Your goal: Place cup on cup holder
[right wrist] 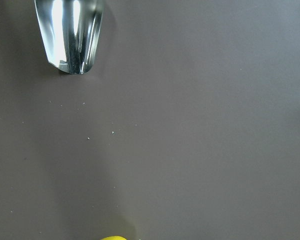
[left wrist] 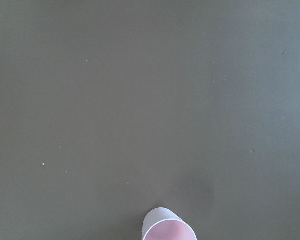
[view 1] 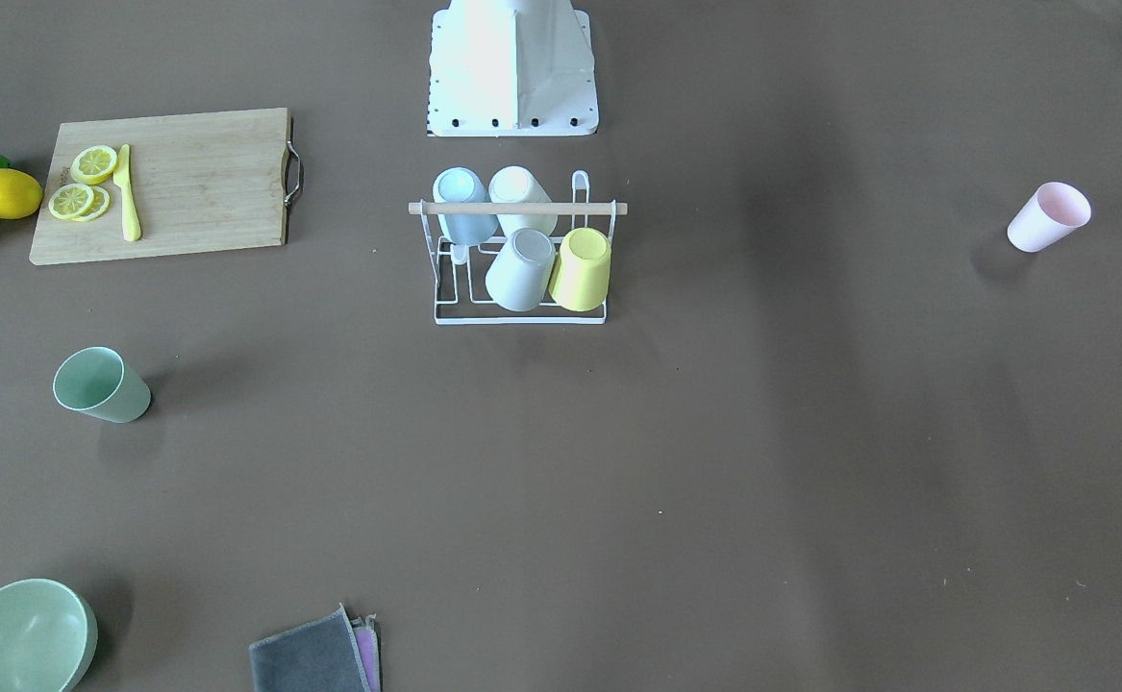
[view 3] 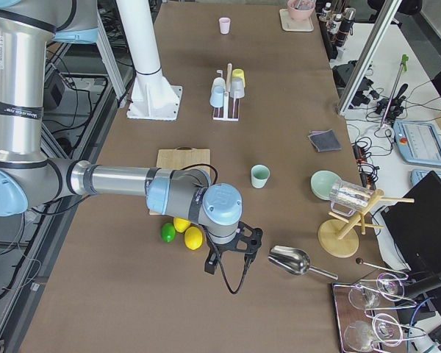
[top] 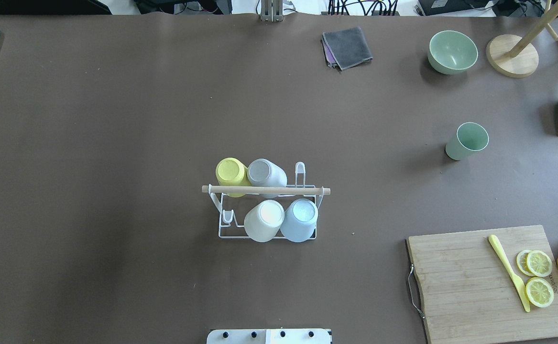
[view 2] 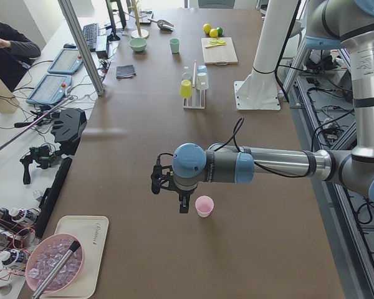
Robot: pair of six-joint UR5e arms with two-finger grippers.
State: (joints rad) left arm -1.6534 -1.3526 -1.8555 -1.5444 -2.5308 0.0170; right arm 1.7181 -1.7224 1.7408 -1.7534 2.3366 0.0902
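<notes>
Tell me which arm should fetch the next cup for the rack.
Left. The left arm has its jaws well above the table, short of the pink cup, which shows in its wrist view. The right arm hangs by the lemons and scoop, clearly apart from the green cup.

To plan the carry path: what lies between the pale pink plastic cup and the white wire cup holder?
Nothing: in the front-facing view the brown table is bare between the pale pink plastic cup and the white wire cup holder.
</notes>
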